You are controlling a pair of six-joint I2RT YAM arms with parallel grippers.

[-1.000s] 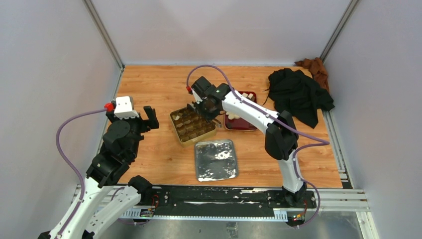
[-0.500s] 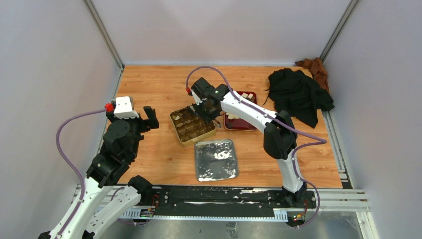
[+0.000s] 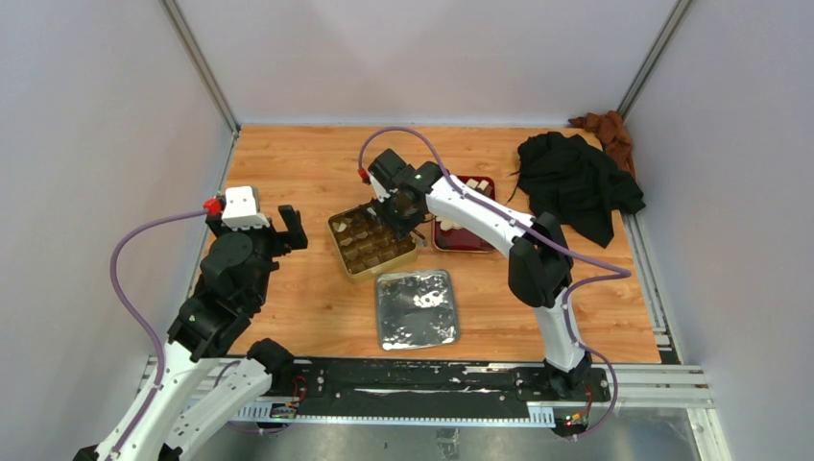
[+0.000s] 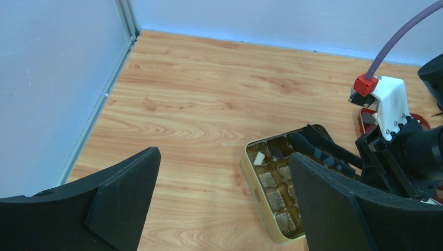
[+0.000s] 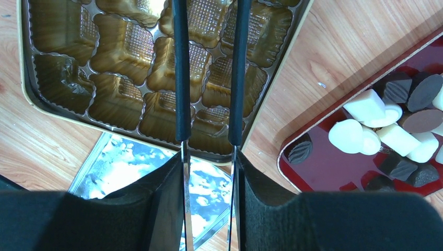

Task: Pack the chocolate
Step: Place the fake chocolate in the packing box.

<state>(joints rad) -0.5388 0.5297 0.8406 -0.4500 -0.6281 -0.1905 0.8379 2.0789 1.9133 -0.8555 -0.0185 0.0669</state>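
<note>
Cream-white and dark brown chocolate (image 5: 365, 107) pieces lie in a red tray (image 5: 334, 167) to the right of the gold tin (image 5: 156, 78). In the left wrist view one white piece (image 4: 258, 158) and one dark piece (image 4: 276, 153) sit in the tin's far cups. My right gripper (image 5: 209, 172) hovers over the tin (image 3: 371, 240), shut on metal tongs (image 5: 182, 78) with black sleeves. The tong arms stand apart and nothing shows between them; their tips run out of the right wrist view. At the table's left my left gripper (image 4: 223, 157) is open and holds nothing.
A silver lid (image 3: 416, 307) lies on the wood in front of the tin. A black cloth (image 3: 576, 182) and a brown cloth (image 3: 605, 130) sit at the far right corner. Grey walls enclose the table on three sides.
The right gripper has stayed in place over the tin, and the tong arms have spread a little. The left arm has not moved.
</note>
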